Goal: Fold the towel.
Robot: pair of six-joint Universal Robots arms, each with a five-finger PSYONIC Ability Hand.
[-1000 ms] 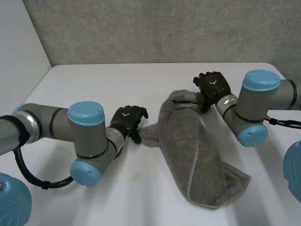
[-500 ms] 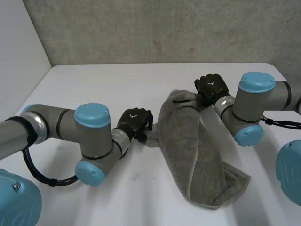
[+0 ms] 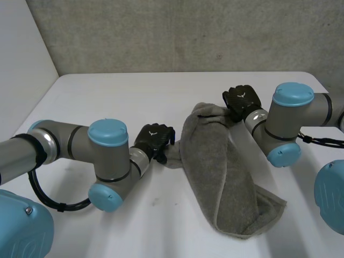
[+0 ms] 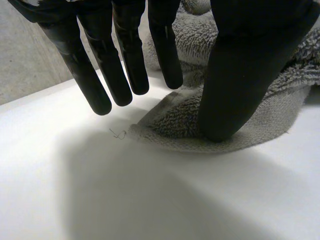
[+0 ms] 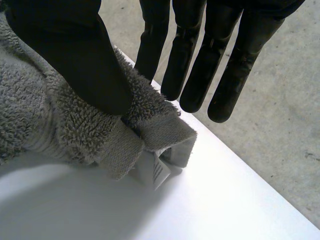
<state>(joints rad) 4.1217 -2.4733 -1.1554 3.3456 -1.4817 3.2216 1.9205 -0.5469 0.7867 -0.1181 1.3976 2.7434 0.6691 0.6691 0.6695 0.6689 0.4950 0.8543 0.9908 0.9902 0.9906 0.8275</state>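
towel (image 3: 226, 177): bunched, long axis far-to-near on desk (image 3: 107, 97) | left hand (image 3: 153, 141): at towel's side corner, thumb atop, fingers (image 4: 125, 50) straight, unclosed | right hand (image 3: 243, 102): towel's far end, likewise

- My left hand (image 3: 155, 140) reaches the towel (image 3: 220, 166), at the corner nearest it; no longer apart from the cloth.
- Thumb (image 4: 240, 85) now down on that corner.
- My left arm now further in over the table (image 3: 107, 97).

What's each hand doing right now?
Left hand: open, thumb pressing a corner of the towel.
Right hand: open, thumb resting on another towel corner.
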